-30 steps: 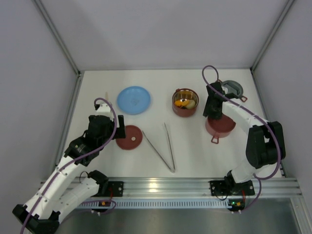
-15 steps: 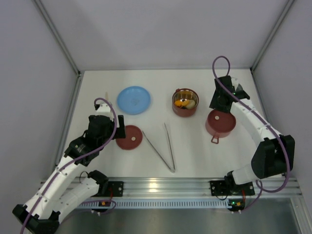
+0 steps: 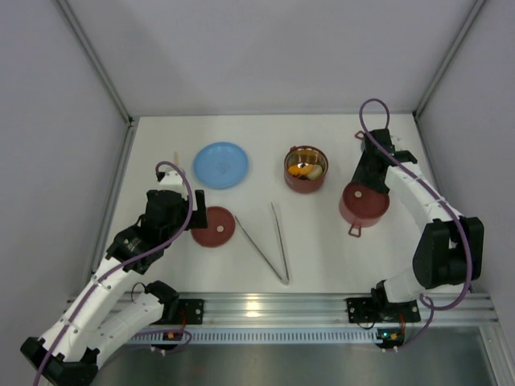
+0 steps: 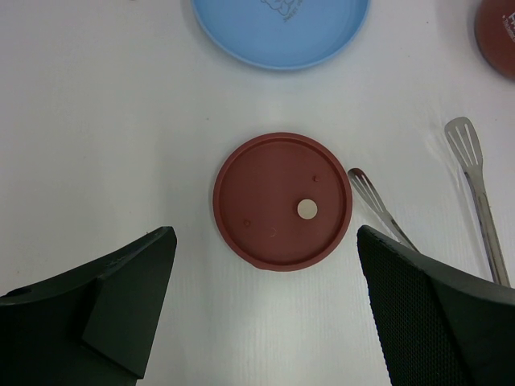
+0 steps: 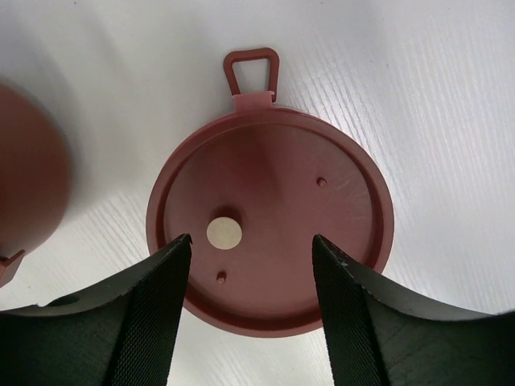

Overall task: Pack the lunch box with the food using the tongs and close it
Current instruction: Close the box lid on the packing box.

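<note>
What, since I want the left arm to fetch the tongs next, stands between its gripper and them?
Nothing visible. The left gripper hangs open above a loose dark-red lid; the tongs lie flat on the table beside that lid, one tip close to its rim.

I saw a matt dark-red plastic lid (image 4: 282, 201), shiny silver metal tongs (image 4: 462, 138), and a faintly grained white surface (image 5: 418, 96).

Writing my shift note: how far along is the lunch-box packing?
Done: food pieces sit in the open dark-red steel-lined bowl; the light-blue plate is bare. In hand: nothing; the left gripper hangs open above the loose dark-red disc lid. Left: lid that bowl, stack, close.
</note>
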`<action>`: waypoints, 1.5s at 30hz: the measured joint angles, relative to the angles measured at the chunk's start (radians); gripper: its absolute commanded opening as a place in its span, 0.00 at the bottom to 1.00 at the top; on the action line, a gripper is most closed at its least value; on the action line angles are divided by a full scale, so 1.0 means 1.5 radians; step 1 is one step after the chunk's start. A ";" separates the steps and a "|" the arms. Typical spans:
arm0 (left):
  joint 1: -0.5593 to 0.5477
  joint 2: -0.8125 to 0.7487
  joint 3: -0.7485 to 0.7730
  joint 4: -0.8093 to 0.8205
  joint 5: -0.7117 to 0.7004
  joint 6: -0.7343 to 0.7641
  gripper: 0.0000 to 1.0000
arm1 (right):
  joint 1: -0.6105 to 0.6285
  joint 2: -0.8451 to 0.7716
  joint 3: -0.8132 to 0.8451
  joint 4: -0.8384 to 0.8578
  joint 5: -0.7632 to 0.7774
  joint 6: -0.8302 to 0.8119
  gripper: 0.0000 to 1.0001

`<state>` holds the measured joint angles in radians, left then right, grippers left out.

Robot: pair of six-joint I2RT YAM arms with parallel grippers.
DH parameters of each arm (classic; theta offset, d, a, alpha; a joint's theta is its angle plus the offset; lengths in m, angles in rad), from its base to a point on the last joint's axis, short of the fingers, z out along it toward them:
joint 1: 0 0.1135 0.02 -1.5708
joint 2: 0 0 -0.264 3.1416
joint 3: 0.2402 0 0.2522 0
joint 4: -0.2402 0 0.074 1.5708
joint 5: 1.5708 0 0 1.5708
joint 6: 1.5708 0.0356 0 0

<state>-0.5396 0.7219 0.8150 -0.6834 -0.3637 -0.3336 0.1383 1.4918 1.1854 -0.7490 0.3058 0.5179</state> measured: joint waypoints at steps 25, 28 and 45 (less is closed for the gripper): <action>0.000 0.000 0.000 0.000 0.001 0.000 0.99 | -0.020 0.042 -0.070 0.050 -0.035 -0.017 0.73; 0.000 0.000 0.000 0.000 0.001 0.000 0.99 | -0.021 0.046 -0.070 0.071 -0.036 -0.019 0.73; 0.000 0.000 0.000 0.000 0.000 0.000 0.99 | -0.024 -0.035 -0.175 0.195 -0.053 -0.028 0.74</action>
<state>-0.5396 0.7219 0.8150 -0.6834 -0.3634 -0.3336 0.1017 1.4391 0.9226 -0.4572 0.2264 0.4755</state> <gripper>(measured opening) 0.990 0.739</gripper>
